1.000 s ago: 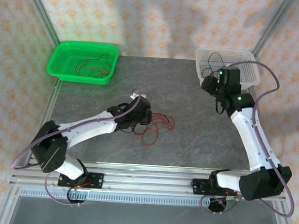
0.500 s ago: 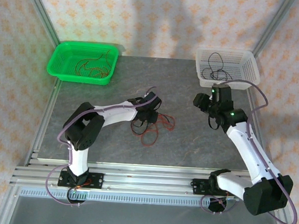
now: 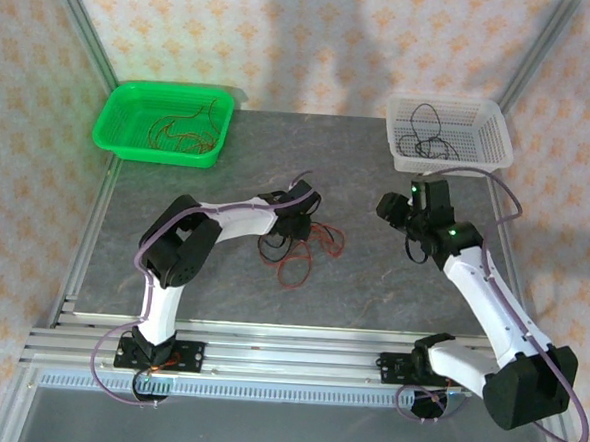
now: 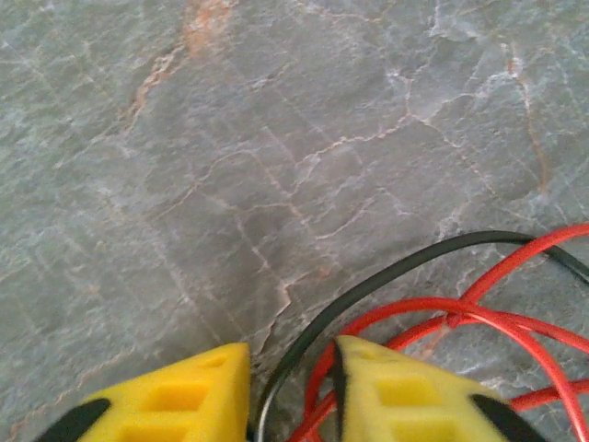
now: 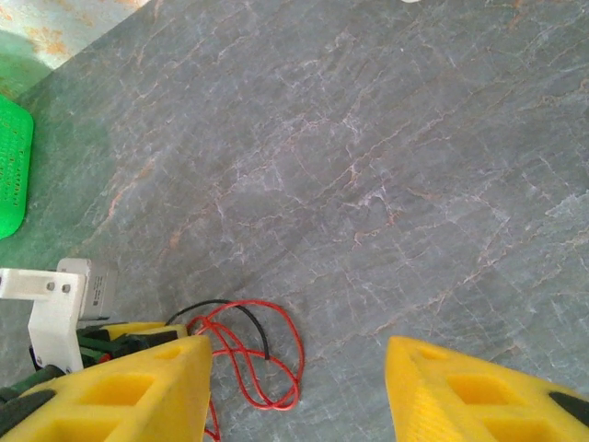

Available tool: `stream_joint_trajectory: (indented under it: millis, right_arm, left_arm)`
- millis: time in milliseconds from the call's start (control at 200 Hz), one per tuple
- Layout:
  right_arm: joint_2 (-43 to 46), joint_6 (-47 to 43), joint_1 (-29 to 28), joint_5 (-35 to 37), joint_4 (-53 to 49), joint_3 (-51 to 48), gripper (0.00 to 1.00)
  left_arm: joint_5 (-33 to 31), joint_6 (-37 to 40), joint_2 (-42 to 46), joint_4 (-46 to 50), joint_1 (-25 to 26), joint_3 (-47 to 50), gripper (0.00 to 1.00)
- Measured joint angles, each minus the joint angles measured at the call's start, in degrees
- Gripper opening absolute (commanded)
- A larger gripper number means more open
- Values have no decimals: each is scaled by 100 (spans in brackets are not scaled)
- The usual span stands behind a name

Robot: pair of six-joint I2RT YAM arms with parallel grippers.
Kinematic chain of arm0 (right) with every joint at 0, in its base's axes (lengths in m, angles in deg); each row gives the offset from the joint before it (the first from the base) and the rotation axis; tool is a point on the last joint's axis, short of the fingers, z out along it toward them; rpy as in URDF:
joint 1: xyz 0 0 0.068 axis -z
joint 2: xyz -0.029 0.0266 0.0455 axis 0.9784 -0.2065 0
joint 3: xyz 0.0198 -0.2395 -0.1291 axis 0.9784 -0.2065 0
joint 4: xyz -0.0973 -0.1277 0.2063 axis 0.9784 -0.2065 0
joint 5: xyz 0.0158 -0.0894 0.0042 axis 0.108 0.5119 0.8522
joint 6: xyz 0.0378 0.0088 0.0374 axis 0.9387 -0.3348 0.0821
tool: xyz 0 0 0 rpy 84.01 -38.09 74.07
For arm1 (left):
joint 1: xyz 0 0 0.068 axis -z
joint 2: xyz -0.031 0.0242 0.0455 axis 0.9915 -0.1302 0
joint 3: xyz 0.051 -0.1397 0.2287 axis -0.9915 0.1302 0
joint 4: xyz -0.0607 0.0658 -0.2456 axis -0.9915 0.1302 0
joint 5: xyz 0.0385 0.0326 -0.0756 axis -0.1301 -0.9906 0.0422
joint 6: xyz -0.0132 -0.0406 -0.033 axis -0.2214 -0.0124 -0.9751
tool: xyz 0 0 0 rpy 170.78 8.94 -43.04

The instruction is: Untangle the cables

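Observation:
The cables (image 3: pixel 303 247) lie as a small tangle of red and black loops on the grey stone table (image 3: pixel 372 276), left of centre. My left gripper (image 3: pixel 293 226) is down on the tangle's left side. In the left wrist view its yellow fingers (image 4: pixel 184 396) stand a narrow gap apart (image 4: pixel 290 364). A black cable (image 4: pixel 386 281) and red cables (image 4: pixel 479 313) run between them, and the black one runs right against the left finger. My right gripper (image 3: pixel 389 207) hovers open to the right of the tangle. Its wrist view looks down on the cables (image 5: pixel 248 354) from a distance, with nothing between the jaws (image 5: pixel 299 368).
A green basket (image 3: pixel 120 135) at the back left holds loose red wires. A white basket (image 3: pixel 485 142) at the back right holds black wires. Metal frame posts and patterned walls enclose the table, and a rail runs along the near edge.
My left gripper has narrowed around the cables while its arm folded closer in. My right arm has come away from the white basket and down toward the table's middle.

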Motion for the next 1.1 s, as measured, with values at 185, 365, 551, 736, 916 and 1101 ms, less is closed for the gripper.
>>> stream_joint_trajectory:
  millis: [185, 365, 551, 736, 916, 1101]
  right_arm:
    - [31, 243, -243, -94, 317, -354, 50]
    - [-374, 660, -791, -280, 981, -822, 48]
    - [-1062, 1182, -1040, -516, 1904, -1163, 47]
    - [-1558, 1869, -1062, -785, 2986, -1464, 47]
    - [-1939, 2382, -1285, -951, 3832, -1521, 47]
    - [-2579, 2850, -1545, -1067, 4607, -1521, 45]
  left_arm:
    - [138, 9, -24, -188, -24, -7, 0]
    - [302, -4, 184, -221, -37, 35, 0]
    - [398, -11, 984, -214, -20, 63, 0]
    - [455, -205, 1473, -293, 83, 125, 0]
    - [553, -463, 1552, -396, 208, 409, 0]
    - [597, -612, 1661, -402, 282, 439, 0]
